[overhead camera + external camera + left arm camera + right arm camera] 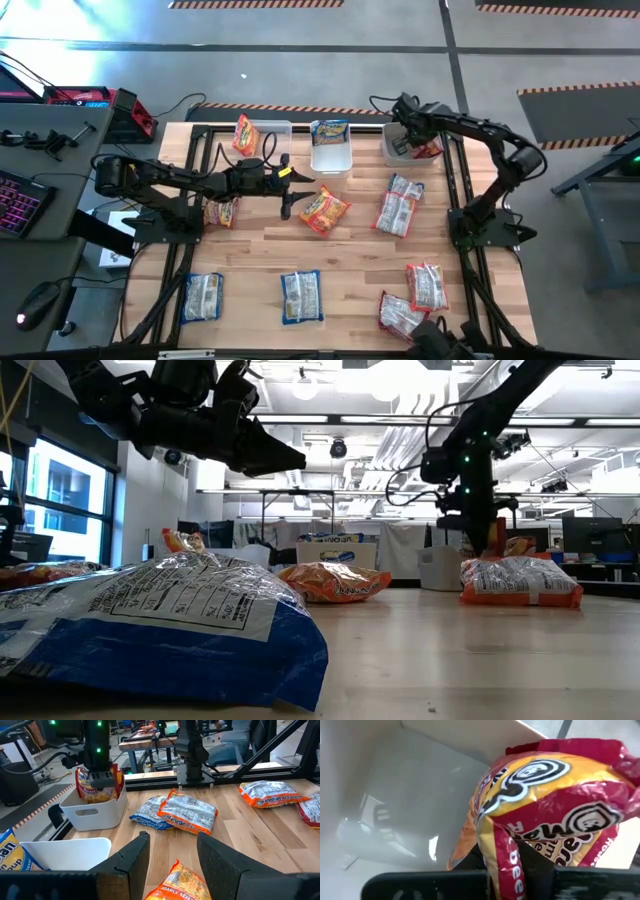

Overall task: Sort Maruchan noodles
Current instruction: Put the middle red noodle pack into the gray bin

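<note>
Maruchan noodle packets lie scattered on the wooden table. My right gripper reaches steeply down into the far right white bin, shut on a red-and-yellow packet. My left gripper hovers open near the table's middle, well above an orange packet that lies flat on the wood. The far left bin holds an orange packet standing on edge. The middle bin holds a blue-and-yellow one. My right gripper pinches the red-and-yellow packet between its two fingers at the crinkled wrapper. The fingers come from above, slanting steeply down. The packet stands upright, its upper part above the bin's rim and its lower part inside the bin.
Loose packets: an orange one under the left arm, an orange-and-white one and a blue-and-white one right of centre, two blue ones near the front edge, two red ones at the front right. A desk with a keyboard stands left.
</note>
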Robot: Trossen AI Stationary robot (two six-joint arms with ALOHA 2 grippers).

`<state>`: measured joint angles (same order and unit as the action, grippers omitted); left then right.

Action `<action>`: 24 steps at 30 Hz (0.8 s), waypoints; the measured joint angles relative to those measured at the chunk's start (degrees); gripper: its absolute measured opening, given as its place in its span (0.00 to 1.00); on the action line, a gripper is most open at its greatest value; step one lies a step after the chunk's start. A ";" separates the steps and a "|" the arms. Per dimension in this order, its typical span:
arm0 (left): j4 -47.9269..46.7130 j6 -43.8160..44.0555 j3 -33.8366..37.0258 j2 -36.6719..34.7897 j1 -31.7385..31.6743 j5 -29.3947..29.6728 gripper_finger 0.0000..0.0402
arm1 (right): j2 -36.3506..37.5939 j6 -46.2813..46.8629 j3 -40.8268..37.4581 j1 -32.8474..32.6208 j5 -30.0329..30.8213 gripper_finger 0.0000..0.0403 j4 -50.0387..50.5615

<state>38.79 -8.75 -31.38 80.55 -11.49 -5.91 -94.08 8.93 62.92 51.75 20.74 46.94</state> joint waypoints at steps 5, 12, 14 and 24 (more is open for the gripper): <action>0.02 0.00 0.00 0.00 0.00 0.02 0.38 | -0.15 0.98 0.00 -0.51 1.32 0.05 -0.24; 0.07 0.13 0.00 0.00 0.00 0.02 0.38 | -0.18 1.70 0.00 -0.81 1.33 0.32 -0.33; 0.07 0.15 0.00 0.00 0.00 0.02 0.38 | -0.17 2.61 0.00 -0.92 1.30 0.39 -0.16; 0.07 0.13 0.00 0.00 0.01 0.02 0.38 | 4.63 1.97 0.01 -1.93 1.88 0.48 1.13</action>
<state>38.86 -8.62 -31.38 80.55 -11.48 -5.89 -89.44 10.90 62.92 49.82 22.61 48.07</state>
